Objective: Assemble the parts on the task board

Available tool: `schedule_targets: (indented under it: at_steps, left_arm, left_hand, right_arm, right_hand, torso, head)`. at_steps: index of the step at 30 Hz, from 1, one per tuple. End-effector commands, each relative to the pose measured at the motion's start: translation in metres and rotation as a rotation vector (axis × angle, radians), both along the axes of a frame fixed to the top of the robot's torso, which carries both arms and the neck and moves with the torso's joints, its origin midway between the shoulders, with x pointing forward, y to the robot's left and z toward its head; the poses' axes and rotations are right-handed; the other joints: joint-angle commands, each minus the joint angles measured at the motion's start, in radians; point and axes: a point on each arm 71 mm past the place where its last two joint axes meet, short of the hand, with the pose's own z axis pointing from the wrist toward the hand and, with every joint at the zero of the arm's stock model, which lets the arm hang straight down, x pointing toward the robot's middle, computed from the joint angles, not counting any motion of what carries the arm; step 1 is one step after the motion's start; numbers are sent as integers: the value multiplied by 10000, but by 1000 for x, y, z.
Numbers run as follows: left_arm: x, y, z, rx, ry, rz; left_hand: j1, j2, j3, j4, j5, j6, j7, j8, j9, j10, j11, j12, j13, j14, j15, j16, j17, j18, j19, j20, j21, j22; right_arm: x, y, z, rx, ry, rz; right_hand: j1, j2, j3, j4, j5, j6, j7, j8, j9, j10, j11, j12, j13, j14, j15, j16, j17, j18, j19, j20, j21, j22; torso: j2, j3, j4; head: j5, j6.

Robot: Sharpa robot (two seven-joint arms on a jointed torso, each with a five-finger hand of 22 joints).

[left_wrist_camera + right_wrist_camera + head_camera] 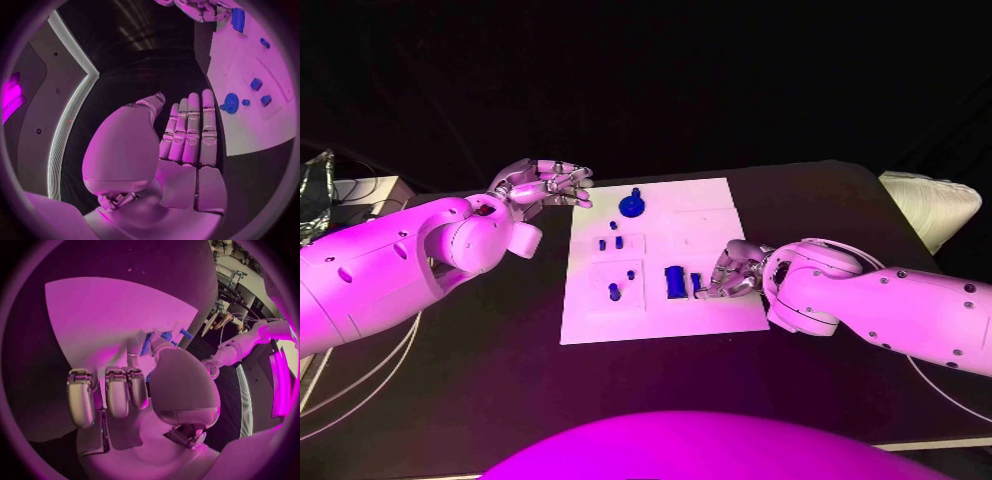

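Left hand (542,184) hovers over the black table (473,380) just off the far left corner of the white task board (661,320), apart from it and holding nothing. Seen from the left wrist, its fingers (190,130) lie straight and side by side, palm open, pointing along the board's edge.

Right hand (730,270) rests over the near right part of the board, beside a tall dark blue block (675,281) and a slimmer blue piece (695,283) just next to it. From the right wrist, three fingers (106,395) are curled down toward the palm, while the thumb and another finger reach forward around slim blue pieces (167,336) near the board's edge. Whether they actually pinch one cannot be told from these pictures.

On the board, a round blue knob (632,206) with a short stem stands near the far edge, close to the left hand but not touched by it. Toward the middle sit a few small blue pegs (610,242) in a row, with one more small piece (613,225) just beyond them. Nearer the robot, on the left half, another blue peg (615,292) lies in a shallow square recess.
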Motion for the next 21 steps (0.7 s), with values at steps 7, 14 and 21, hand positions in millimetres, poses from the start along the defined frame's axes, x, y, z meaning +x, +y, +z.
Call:
schedule_targets:
  at_steps: [7,14,21]
  left_arm:
    - [0,-3,0,-62,-57,-207]
    - [0,-3,0,-57,-56,-205]
    - [0,-3,0,-55,-57,-209]
  left_hand:
    - [9,104,-3,73,9,5,38,-37,-12,75,2,-38,-11,-5,39,-58,11,35,64,4,-35,-13]
    - [9,104,-3,73,9,5,38,-37,-12,75,2,-38,-11,-5,39,-58,11,35,64,4,-35,-13]
    - [19,123,-9,112,10,1,35,-40,-17,79,1,-63,-10,-10,40,-75,34,36,72,8,-58,-31]
  right_arm:
    - [1,5,-2,-177,-203,286]
    - [3,4,-4,-372,-360,228]
    - [0,1,-3,-131,-337,238]
  right_hand:
    - [80,85,-61,32,-100,-38,15,63,-21,1048,-78,48,2627,1045,-64,64,2628,-140,1047,-13,60,2633]
    - [184,256,3,13,8,-21,0,75,-49,1048,-90,48,2627,1045,-71,64,2628,-140,1047,-15,60,2633]
    - [152,116,-115,38,174,-23,12,79,-82,1048,-82,48,2627,1045,-69,64,2628,-140,1047,-16,60,2633]
  torso:
    - [2,-2,7]
    - [5,-11,16]
    - [-5,-16,19]
  head:
    - [-42,1]
    - [-40,1]
    - [-25,1]
